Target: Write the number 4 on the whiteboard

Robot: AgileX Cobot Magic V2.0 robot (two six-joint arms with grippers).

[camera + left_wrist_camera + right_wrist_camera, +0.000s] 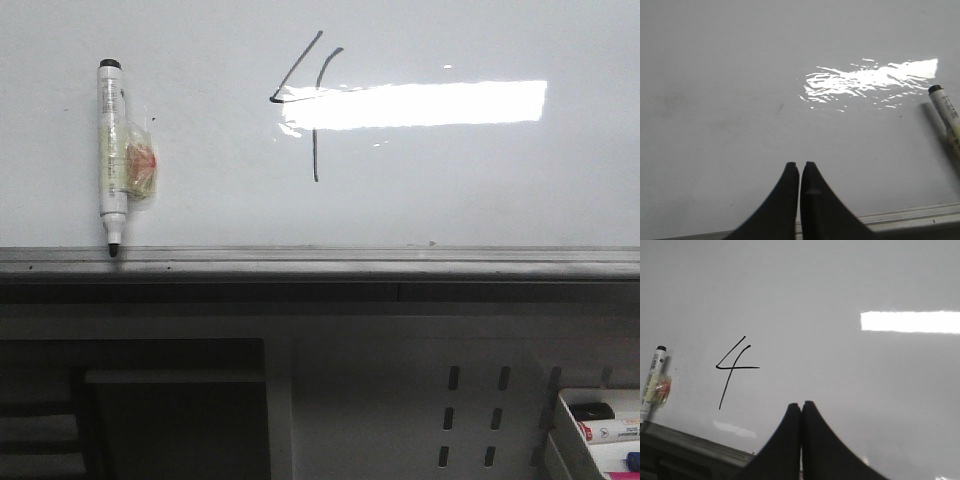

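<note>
Okay, I saw the number 4 (312, 100) drawn mid whiteboard (480, 190), marker (111, 150) standing on the ledge (400, 262); left gripper (800, 165) and right gripper (801, 405) both clenched, empty.

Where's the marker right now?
In the front view the marker stands on the whiteboard's left side, tip on the ledge, left of the 4.

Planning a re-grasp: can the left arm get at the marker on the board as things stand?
Probably yes. The marker stands against the whiteboard with clear wrap stuck to its middle, its tip down at the ledge, and nothing stands between it and the left gripper. That gripper is shut and empty, so it must open first.
</note>
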